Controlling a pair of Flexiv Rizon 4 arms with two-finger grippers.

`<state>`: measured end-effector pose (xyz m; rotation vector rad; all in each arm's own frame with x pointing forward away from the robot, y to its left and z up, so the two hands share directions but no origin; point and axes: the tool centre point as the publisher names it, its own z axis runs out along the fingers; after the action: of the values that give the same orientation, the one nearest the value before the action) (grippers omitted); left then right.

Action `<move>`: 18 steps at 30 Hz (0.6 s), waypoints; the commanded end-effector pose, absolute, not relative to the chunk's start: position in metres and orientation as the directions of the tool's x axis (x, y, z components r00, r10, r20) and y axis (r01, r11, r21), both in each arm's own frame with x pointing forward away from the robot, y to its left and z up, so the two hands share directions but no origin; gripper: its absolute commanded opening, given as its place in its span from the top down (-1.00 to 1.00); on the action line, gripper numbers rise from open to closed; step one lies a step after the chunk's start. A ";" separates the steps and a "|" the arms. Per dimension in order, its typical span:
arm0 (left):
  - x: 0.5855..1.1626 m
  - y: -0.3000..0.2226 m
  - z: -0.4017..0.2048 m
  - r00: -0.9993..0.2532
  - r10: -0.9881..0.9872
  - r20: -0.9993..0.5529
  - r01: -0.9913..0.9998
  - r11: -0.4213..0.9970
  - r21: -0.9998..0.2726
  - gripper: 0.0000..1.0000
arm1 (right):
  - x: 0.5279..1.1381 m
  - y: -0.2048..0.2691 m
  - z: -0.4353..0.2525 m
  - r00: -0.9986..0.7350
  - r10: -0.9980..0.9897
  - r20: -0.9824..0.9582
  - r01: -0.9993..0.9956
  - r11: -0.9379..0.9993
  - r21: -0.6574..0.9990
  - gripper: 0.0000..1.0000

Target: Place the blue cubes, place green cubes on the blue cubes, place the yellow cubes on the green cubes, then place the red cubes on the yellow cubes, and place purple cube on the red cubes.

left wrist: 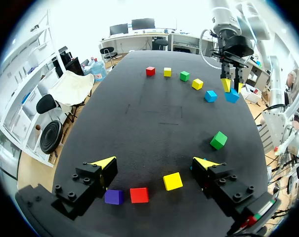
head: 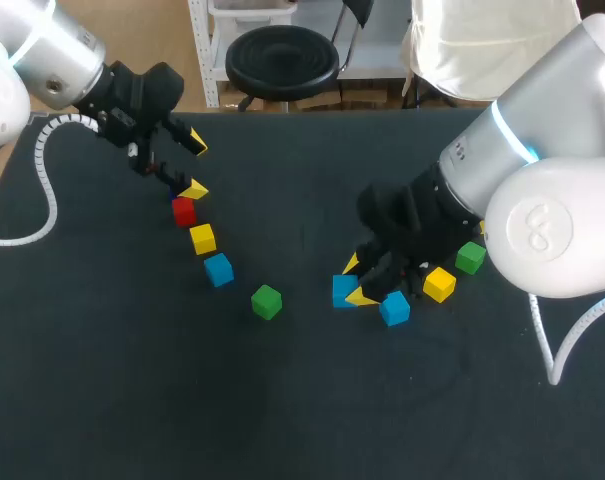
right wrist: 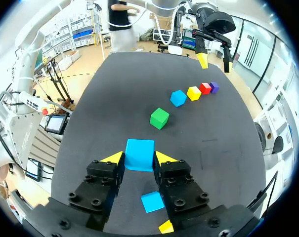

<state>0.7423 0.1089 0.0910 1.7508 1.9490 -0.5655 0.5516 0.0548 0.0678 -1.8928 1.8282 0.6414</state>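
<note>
Black and matte, the table top (head: pixel 302 400) is carrying a set of small, solid-coloured cubes with flat faces and square edges.

1. Right side. The right gripper (right wrist: pixel 138 158) is closing its two yellow-tipped fingers on the held blue cube (right wrist: pixel 139 153), one tip pressing each of two opposite faces, so the gap equals one cube width. The pictures are showing this cube raised above the table. The loose blue cube (head: pixel 394 308) is lying just beside it, under the black finger bodies in the right wrist view. The right yellow cube (head: pixel 439 284) and the right green cube (head: pixel 470 257) are sitting beyond that, near each other but apart. From the left wrist view, the far yellow cube (left wrist: pixel 167 72) and the far red cube (left wrist: pixel 150 71) are ending this curved line.

2. Left side. The left gripper (left wrist: pixel 155 162) is hanging with its fingers spread wide and gripping nothing. The purple cube (left wrist: pixel 113 196) and the left red cube (left wrist: pixel 139 195) are lying side by side below it, nearly touching. The left yellow cube (left wrist: pixel 172 181) is following, then the left blue cube (head: pixel 219 269), then the left green cube (head: pixel 267 301), each separated by a gap.

3. Stacking. All cubes in view are lying singly, none on another.
</note>
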 end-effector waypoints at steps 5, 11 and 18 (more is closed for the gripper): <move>0.741 0.109 0.091 -0.086 0.807 -0.585 0.994 0.107 0.002 -1.00 | 0.562 0.059 0.065 -0.035 -0.788 -0.614 -0.991 -0.052 0.123 1.00; 0.741 0.109 0.091 -0.086 0.807 -0.585 0.994 0.107 0.002 -1.00 | 0.573 0.055 0.062 -0.082 -0.789 -0.608 -0.985 -0.029 0.169 1.00; 0.741 0.109 0.091 -0.086 0.807 -0.585 0.994 0.107 0.002 -1.00 | 0.590 0.052 0.055 -0.074 -0.803 -0.591 -0.990 -0.011 0.140 1.00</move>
<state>0.7423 0.1088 0.0910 1.7508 1.9490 -0.5655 0.5845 0.0485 0.0573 -1.8597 1.9374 0.7587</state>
